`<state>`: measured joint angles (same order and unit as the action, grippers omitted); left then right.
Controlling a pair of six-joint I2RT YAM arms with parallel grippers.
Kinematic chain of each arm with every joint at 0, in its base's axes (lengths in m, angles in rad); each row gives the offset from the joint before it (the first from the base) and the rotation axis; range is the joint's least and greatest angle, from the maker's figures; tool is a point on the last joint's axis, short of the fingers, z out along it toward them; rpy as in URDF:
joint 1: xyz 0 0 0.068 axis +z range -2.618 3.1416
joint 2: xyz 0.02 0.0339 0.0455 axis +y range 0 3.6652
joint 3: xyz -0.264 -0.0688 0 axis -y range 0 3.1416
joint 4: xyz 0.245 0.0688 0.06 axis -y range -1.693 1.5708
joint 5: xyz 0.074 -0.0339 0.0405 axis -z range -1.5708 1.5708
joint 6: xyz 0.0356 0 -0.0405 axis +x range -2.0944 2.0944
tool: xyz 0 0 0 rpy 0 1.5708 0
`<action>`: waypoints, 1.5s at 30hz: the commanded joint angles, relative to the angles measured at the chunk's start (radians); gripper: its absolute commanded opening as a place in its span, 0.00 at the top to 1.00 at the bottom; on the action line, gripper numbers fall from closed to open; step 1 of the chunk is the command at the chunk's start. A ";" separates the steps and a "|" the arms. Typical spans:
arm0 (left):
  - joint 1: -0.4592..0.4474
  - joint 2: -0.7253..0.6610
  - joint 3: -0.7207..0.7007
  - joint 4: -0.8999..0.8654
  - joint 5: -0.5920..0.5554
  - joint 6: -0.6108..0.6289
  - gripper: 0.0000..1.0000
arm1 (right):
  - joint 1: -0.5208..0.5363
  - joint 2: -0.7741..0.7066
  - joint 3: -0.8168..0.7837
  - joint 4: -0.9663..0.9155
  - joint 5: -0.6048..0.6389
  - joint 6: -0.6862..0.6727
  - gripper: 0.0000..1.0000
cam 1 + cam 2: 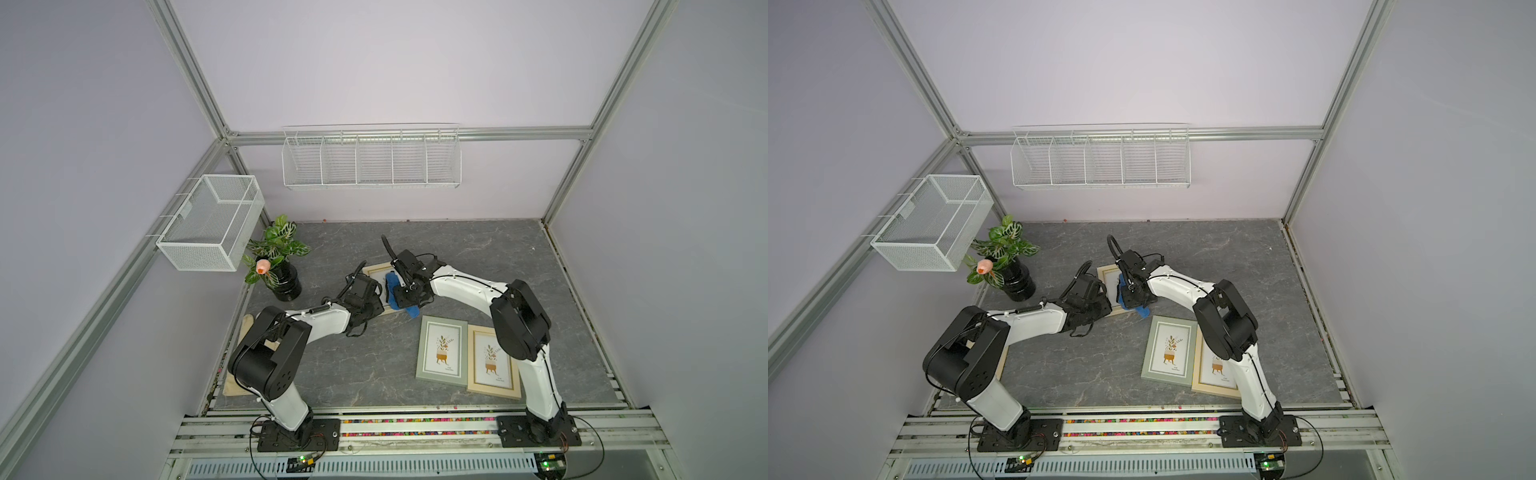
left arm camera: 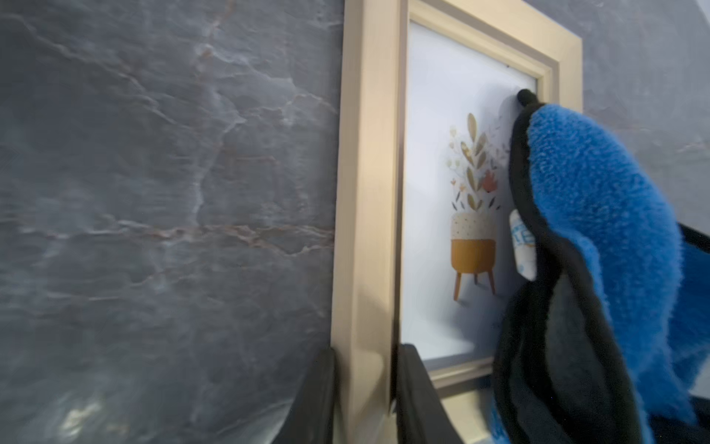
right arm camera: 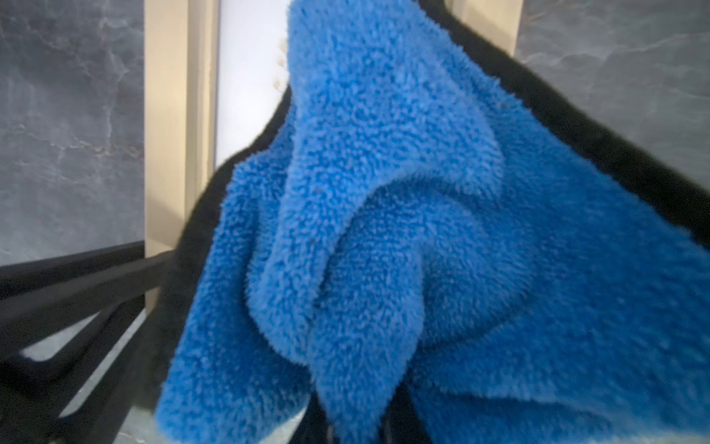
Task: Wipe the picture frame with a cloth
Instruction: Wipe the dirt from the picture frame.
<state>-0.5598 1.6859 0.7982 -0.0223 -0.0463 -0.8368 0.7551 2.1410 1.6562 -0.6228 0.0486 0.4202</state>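
Note:
A beige picture frame (image 2: 365, 192) with a potted-plant print lies on the dark marble table; in both top views its far corner, part of the glass and a piece of its near edge show between the two wrists. My left gripper (image 2: 365, 369) is shut on the frame's side rail, one black finger (image 2: 319, 396) on each side of it. The royal-blue cloth (image 3: 384, 230) with its dark edge hangs bunched from my right gripper (image 3: 357, 423), which is shut on it. The cloth (image 2: 599, 230) rests on the frame's glass, covering part of the print. A blue tail (image 1: 412, 311) sticks out beside the frame.
A grey-green frame (image 1: 442, 351) and a second beige frame (image 1: 494, 361) lie side by side near the right arm. A potted plant (image 1: 278, 266) stands at the back left under a wire basket (image 1: 212, 222). A beige fabric piece (image 1: 245, 328) lies under the left arm.

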 commanded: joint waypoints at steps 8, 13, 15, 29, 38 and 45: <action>0.001 0.063 -0.029 -0.086 0.059 -0.019 0.76 | 0.067 0.086 0.056 -0.015 -0.042 0.065 0.93; 0.001 0.067 -0.036 -0.089 0.054 -0.012 0.76 | -0.007 0.030 -0.021 -0.025 0.023 0.057 0.93; 0.001 0.069 -0.038 -0.086 0.054 -0.012 0.76 | -0.032 0.008 -0.051 -0.022 0.036 0.049 0.93; 0.001 0.087 -0.035 -0.109 0.043 0.007 0.76 | 0.038 0.107 0.118 -0.073 -0.017 0.051 0.93; 0.001 0.101 -0.038 -0.167 0.004 0.035 0.76 | -0.028 0.085 0.130 -0.115 0.060 -0.003 0.93; 0.001 0.100 -0.057 -0.179 0.000 0.051 0.76 | -0.051 0.322 0.530 -0.283 0.126 -0.053 0.93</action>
<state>-0.5564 1.7130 0.8066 0.0189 -0.0288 -0.8062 0.7204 2.3848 2.0899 -0.7959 0.1196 0.4019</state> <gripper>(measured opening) 0.239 0.137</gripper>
